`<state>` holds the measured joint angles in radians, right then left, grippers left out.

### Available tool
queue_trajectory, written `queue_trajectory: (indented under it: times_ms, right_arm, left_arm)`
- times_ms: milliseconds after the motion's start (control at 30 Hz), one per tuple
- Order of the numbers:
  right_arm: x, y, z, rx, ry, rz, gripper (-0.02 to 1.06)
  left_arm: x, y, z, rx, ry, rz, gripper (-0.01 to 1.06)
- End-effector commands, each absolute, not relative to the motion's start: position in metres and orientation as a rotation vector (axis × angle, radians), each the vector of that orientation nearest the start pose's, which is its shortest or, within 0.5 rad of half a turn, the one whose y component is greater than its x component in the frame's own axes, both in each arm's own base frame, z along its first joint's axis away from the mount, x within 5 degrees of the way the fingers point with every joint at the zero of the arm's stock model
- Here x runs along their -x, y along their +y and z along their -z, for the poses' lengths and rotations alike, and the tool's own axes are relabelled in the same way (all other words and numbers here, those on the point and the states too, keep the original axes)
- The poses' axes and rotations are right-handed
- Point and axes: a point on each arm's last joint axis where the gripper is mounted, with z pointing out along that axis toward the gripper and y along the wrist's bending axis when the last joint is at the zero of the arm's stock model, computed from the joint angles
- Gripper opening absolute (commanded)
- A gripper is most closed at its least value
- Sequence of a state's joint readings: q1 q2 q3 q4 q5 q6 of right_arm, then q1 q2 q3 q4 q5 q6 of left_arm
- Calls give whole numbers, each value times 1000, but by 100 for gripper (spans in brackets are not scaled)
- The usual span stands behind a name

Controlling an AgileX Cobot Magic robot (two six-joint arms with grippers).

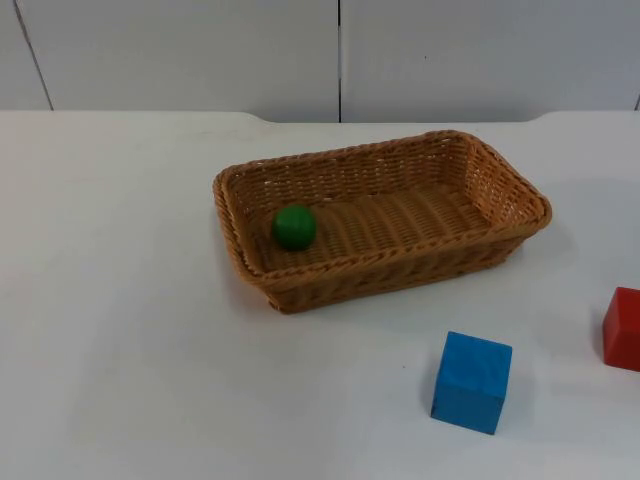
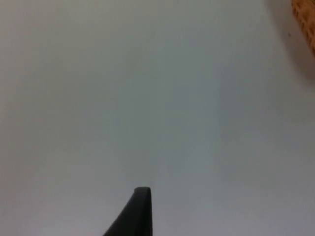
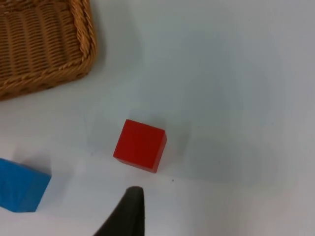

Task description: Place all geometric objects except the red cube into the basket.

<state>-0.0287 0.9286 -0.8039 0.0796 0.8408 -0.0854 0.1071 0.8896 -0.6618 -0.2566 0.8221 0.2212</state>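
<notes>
White counter [image 1: 130,330], grey partition wall [image 1: 200,55] behind it. Wicker basket [image 1: 505,190] sits mid-counter, long axis running slightly askew, rim intact.

Green ball [image 1: 294,227] lies inside the basket, at its left end, against the near wall. Rest of the basket floor bare weave.

Blue cube [image 1: 472,382] stands on the counter in front of the basket, toward its right end, apart from it. Red cube [image 1: 622,328] stands on the counter to the right of the blue cube, well apart from it and from the basket; partly cut by the frame edge in the top view.

Right tool: one black fingertip [image 3: 129,211] in the right wrist view, hanging over the counter just beside the red cube [image 3: 140,145], not touching it. Blue cube [image 3: 20,187] and a corner of the basket [image 3: 74,64] also in that view. Cannot tell whether this tool is open or closed.

Left tool: one black fingertip [image 2: 137,212] over bare counter in the left wrist view, a sliver of basket rim [image 2: 306,22] at the far side. Open or closed: cannot tell.
</notes>
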Motion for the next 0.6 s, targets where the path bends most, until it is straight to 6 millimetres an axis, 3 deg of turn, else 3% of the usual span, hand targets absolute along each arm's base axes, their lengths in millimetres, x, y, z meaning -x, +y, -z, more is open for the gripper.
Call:
queue_trajectory:
  times_ms: [0,233,567]
  right_arm:
    - [-171,2,-316,45,2440,-52,105]
    - [-170,2,-316,59,2445,-48,105]
    - [-170,7,-316,132,2442,-99,105]
  left_arm:
    - [-150,-6,-284,-33,2456,203,105]
    - [-132,-18,-283,-171,2408,218,105]
    - [-132,-18,-284,-169,2393,214,105]
